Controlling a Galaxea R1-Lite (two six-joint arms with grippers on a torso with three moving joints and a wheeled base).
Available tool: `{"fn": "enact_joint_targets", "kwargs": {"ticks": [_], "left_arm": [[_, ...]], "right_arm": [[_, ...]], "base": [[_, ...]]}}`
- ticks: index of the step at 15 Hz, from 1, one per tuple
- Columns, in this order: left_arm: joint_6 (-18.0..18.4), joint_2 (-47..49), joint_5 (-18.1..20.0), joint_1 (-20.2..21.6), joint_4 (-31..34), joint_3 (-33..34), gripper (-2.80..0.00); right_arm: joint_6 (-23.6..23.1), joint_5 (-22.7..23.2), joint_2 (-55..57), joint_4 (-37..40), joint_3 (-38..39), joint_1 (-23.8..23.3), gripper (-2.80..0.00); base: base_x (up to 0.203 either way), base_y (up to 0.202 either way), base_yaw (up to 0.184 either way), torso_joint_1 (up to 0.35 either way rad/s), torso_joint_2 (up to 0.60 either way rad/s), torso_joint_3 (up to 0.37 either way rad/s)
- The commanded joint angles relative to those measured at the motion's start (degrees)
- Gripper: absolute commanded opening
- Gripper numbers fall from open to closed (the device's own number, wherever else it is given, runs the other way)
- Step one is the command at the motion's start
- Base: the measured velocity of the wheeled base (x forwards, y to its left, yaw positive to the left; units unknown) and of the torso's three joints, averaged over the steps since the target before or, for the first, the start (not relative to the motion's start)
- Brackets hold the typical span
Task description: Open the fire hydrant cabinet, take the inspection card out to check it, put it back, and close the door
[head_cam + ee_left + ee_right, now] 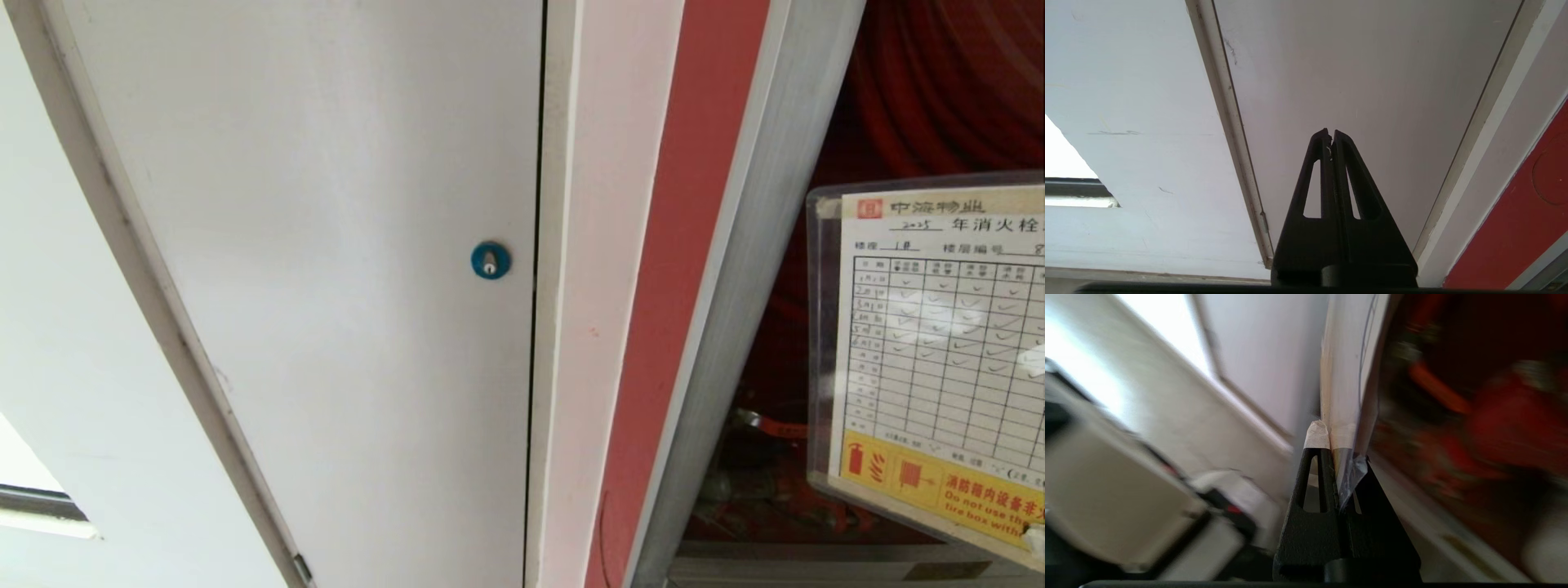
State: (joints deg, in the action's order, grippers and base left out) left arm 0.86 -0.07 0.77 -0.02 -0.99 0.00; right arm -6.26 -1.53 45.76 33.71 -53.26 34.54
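The inspection card (939,343), a whitish gridded sheet in a clear sleeve with a yellow strip along its lower edge, hangs at the right of the head view. It is in front of the fire hydrant cabinet's dark red inside (939,90). The cabinet's brushed silver frame (759,286) runs beside it. In the right wrist view my right gripper (1337,445) is shut on the edge of the card (1347,375), with the sleeve pinched between its fingers. My left gripper (1331,132) is shut on nothing and points at a white panel. The door is out of view.
A plain white panel (326,245) with a blue round lock (491,260) fills the left and middle of the head view. A white jamb and a red strip (678,286) separate it from the cabinet frame. Blurred pale shapes lie at the left of the right wrist view.
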Motion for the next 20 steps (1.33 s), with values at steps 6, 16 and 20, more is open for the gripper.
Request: {"fn": "enact_joint_targets", "kwargs": {"ticks": [6,16,20], "left_arm": [[0.02,-0.01,0.02,-0.06,-0.07,0.35,-2.8],[0.02,-0.01,0.02,-0.05,0.02,0.35,-2.8],[0.02,-0.01,0.02,0.02,-0.04,0.35,-2.8]], "right_arm": [[-20.72,-24.62,4.35,0.69,-5.47,-0.31,-2.8],[-48.35,-31.17,4.93,1.45,-10.74,-14.61,-2.8],[-54.02,-31.17,6.32,2.62,-11.61,-17.07,-2.8]], "base": [[0.0,0.0,0.0,0.0,0.0,0.0],[0.0,0.0,0.0,0.0,0.0,0.0],[0.0,0.0,0.0,0.0,0.0,0.0]]}}
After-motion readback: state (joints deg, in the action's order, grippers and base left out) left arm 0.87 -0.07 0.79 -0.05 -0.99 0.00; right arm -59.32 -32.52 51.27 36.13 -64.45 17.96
